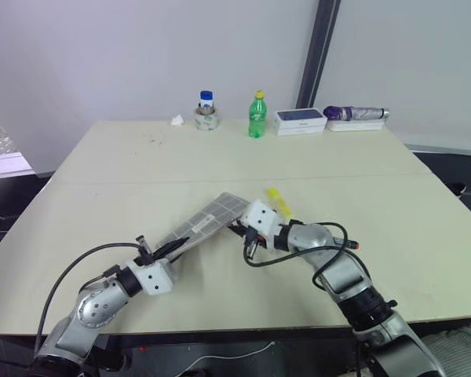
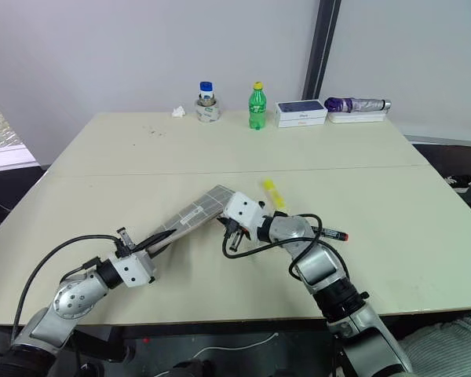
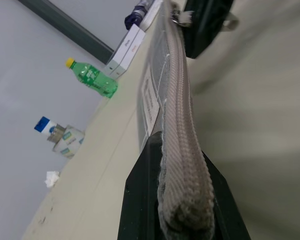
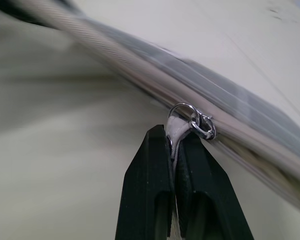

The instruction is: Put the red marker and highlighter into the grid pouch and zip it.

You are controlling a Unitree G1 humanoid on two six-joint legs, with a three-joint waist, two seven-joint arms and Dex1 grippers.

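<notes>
1. Two grips hold the work: our right gripper (image 4: 176,145) is pinched on the pale fabric pull tab (image 4: 179,126) with its silver ring, and our left gripper (image 3: 182,210) clamps the end of the flat grey grid pouch (image 1: 208,220).
2. We keep the pouch taut, lifted off the beige table (image 1: 220,157).
3. We draw the tab straight along the zipper.
4. The chunky yellow highlighter (image 2: 272,193) and the slim red-capped marker (image 2: 334,234) lie on the table outside; we judge this pull opens the pouch.
</notes>
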